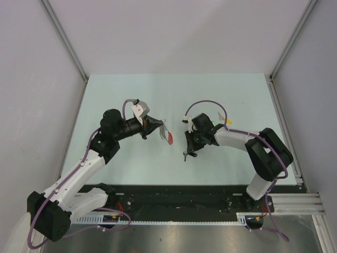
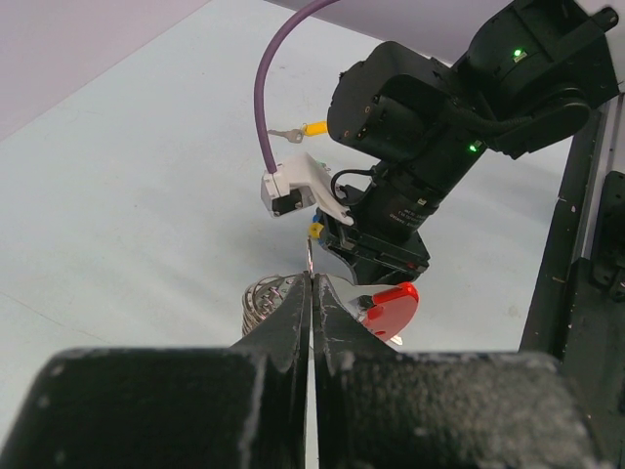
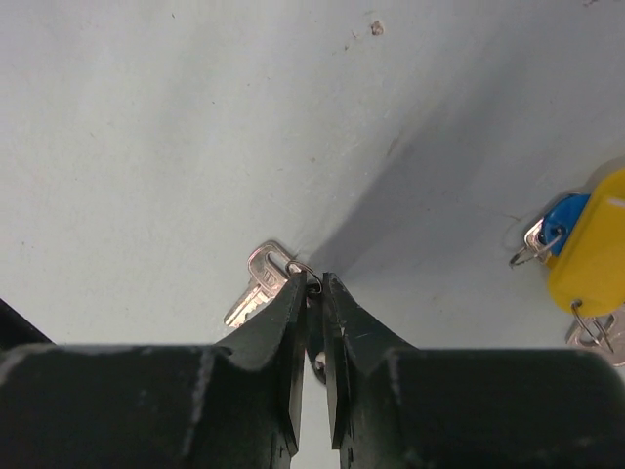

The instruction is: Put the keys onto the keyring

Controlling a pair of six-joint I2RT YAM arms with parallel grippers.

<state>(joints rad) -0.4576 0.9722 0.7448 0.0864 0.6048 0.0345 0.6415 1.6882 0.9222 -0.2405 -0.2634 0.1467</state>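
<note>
Left gripper [image 2: 311, 285] is clamped shut on the keyring [image 2: 262, 299], grey coiled chain and red oval tag [image 2: 393, 305], over a pale green table [image 1: 158, 95] between plain grey walls [image 1: 174, 31]. Right gripper [image 3: 314, 283] pinches a silver key [image 3: 256, 289] by its small ring.

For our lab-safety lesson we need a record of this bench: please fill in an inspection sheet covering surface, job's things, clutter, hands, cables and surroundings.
surface: pale green table, a few dark specks.
job's things: keyring with red tag in the left hand; silver key at the right hand tips; blue-and-yellow keys and a yellow-headed key lying on the table.
clutter: nothing seen.
hands: left hand shut on the keyring; right hand closed on the silver key's small ring.
cables: purple cables run along both arms, looping at the wrists.
surroundings: grey walls on three sides; black rail along the near edge.
</note>
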